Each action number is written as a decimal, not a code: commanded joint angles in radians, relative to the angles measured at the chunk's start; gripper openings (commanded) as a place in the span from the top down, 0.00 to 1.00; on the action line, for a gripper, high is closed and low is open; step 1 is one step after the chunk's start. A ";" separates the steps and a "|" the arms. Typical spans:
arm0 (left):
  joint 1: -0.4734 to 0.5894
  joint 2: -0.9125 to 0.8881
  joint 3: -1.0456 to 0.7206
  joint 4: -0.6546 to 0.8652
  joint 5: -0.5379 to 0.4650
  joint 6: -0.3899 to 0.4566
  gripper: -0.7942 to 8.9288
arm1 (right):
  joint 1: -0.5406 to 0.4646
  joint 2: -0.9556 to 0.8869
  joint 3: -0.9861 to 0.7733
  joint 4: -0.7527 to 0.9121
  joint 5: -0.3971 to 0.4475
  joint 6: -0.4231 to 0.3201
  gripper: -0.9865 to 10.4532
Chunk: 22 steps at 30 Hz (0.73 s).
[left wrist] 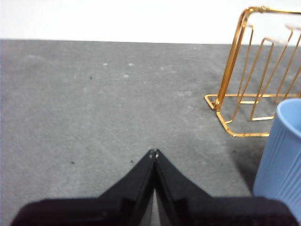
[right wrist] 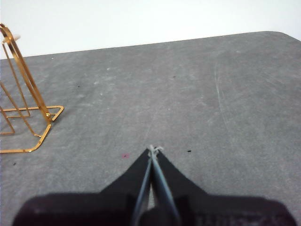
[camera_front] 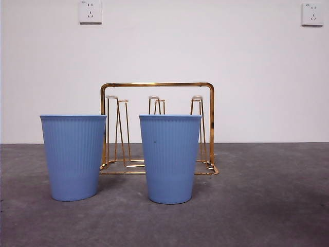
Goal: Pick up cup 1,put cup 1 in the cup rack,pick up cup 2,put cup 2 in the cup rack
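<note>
Matt plastic, polished wire and a rough grey tabletop were seen.

Both cups, cup 1 (camera_front: 170, 158) and cup 2 (camera_front: 73, 157), were moulded in light blue plastic, finely ribbed and matt. The cup rack (camera_front: 157, 128) was formed of thin, glossy gold-coloured metal wire. The table (camera_front: 267, 206) was covered in a dull, grainy, scuffed grey surface.

The grey table (camera_front: 267, 206) carries two blue cups standing upright and apart: the speckless cup (camera_front: 73, 156) and the speckled cup (camera_front: 170, 157). Just behind them, the gold wire cup rack (camera_front: 157, 128) rests on the surface.
</note>
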<state>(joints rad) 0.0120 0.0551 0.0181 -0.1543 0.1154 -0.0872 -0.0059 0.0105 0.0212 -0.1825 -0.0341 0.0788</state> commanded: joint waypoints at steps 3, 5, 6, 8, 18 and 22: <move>0.002 0.000 0.007 0.000 0.087 -0.110 0.92 | 0.000 -0.002 0.005 0.039 -0.015 0.063 0.92; 0.002 0.000 0.032 -0.012 0.127 -0.140 0.92 | 0.000 -0.002 0.029 0.048 -0.034 0.104 0.92; 0.002 0.000 0.047 -0.023 0.129 -0.154 0.92 | 0.000 -0.001 0.045 0.047 -0.040 0.121 0.92; 0.002 0.000 0.088 -0.060 0.130 -0.182 0.92 | 0.000 0.006 0.085 0.046 -0.053 0.151 0.92; 0.002 0.029 0.354 -0.259 0.253 -0.182 0.92 | 0.000 0.174 0.419 -0.204 -0.167 0.151 0.92; 0.002 0.076 0.474 -0.363 0.326 -0.167 0.92 | 0.000 0.293 0.592 -0.357 -0.252 0.088 0.92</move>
<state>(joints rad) 0.0120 0.1257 0.4793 -0.5091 0.4305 -0.2626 -0.0059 0.2890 0.5812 -0.5278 -0.2718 0.2008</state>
